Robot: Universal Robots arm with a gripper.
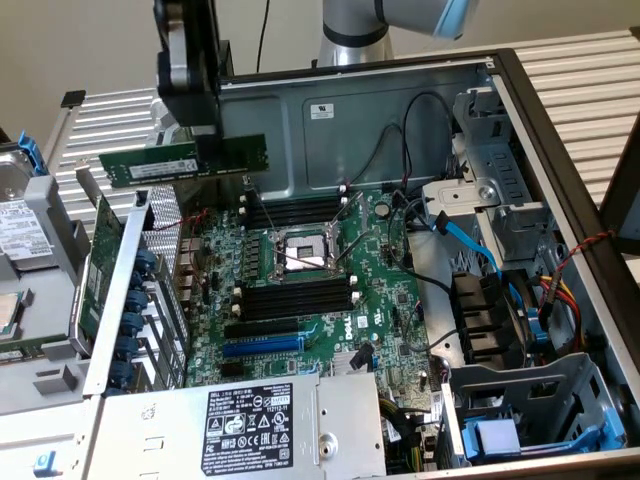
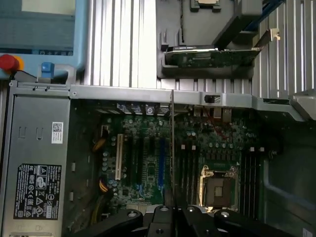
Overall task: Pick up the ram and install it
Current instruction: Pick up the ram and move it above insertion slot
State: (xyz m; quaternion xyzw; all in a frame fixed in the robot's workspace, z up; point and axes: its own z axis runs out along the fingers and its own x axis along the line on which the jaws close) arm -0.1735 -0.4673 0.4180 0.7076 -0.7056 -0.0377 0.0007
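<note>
One open case point(image 1: 400, 110) holds the motherboard point(image 1: 380, 310) flat, slots upward. Above the motherboard the gripper point(image 1: 207, 150) is clamped on the ram point(image 1: 150, 166) — carried on edge, long side down, likely to line up squarely with the memory slots point(image 1: 295, 212).

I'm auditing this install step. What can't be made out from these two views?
The long thin green ram stick: exterior view, middle covered by the black end effector; wrist view, edge-on, chips unseen.
Its white label: print too small.
The grey robot arm: cut by the exterior view's top edge.
The black memory slots: which one lies beneath the stick is unclear.
</note>
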